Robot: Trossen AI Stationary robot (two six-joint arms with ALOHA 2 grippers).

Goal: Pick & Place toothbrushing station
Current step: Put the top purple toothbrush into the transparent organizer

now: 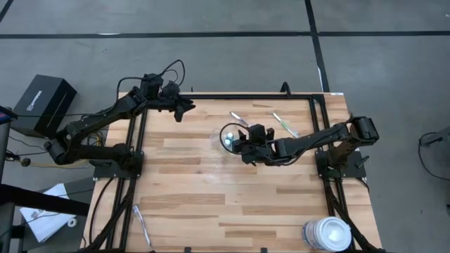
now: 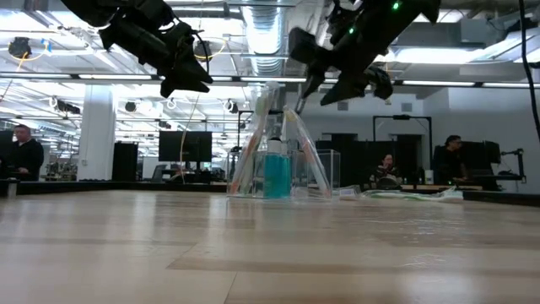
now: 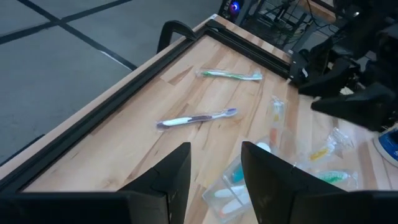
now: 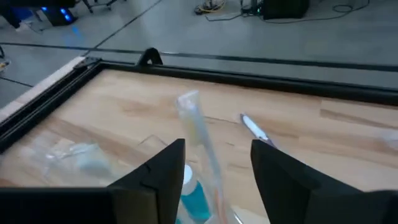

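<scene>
My right hand (image 1: 242, 147), fingers spread, hovers over the clear container (image 2: 278, 173); I lift straight, sparing the leaning toothbrushes (image 2: 312, 160).

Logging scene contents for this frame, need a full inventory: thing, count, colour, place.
clear container: 1, transparent, mid-table toward the far edge, under the right gripper; holds a teal mouthwash bottle and leaning wrapped toothbrushes, number unclear
loose toothbrushes far side: 2, one purple-white, one green-white, flat on the table beyond the container
toothbrush near edge: 1, pale, near-left corner
white tub: 1, white, near-right corner
black box: 1, black, floor left of table
people: at least three, room behind
left gripper: open, raised over far-left table
right gripper: open, above the container
</scene>
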